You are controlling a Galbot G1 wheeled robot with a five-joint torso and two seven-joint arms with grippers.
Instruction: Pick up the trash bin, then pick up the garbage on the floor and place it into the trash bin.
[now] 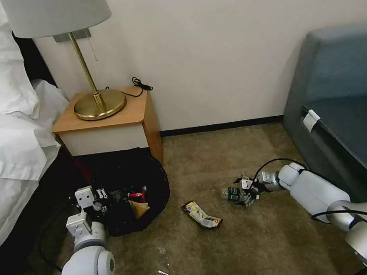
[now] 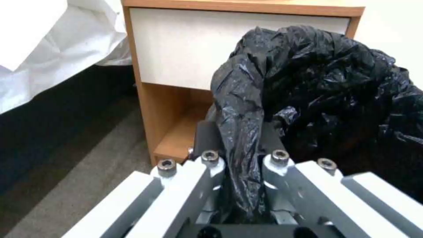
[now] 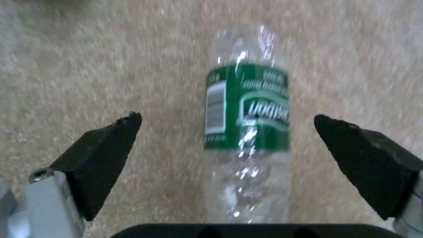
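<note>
**Bin at the left jaws, bottle between the right**

The bin stood before the nightstand, its bag pinched between the closed jaws of the left gripper. A packet lay in it. The bottle lay on the carpet between the parted jaws of the right gripper. A wrapper lay between bin and bottle.

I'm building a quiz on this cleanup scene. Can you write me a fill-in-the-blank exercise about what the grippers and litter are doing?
1. The left gripper is shut on the ____ plastic liner of the small round trash bin.
2. The right gripper is open around the clear ____ with a green label.
3. The dark-and-yellow snack wrapper lies on the ____.

Missing words: black; bottle; carpet
</note>
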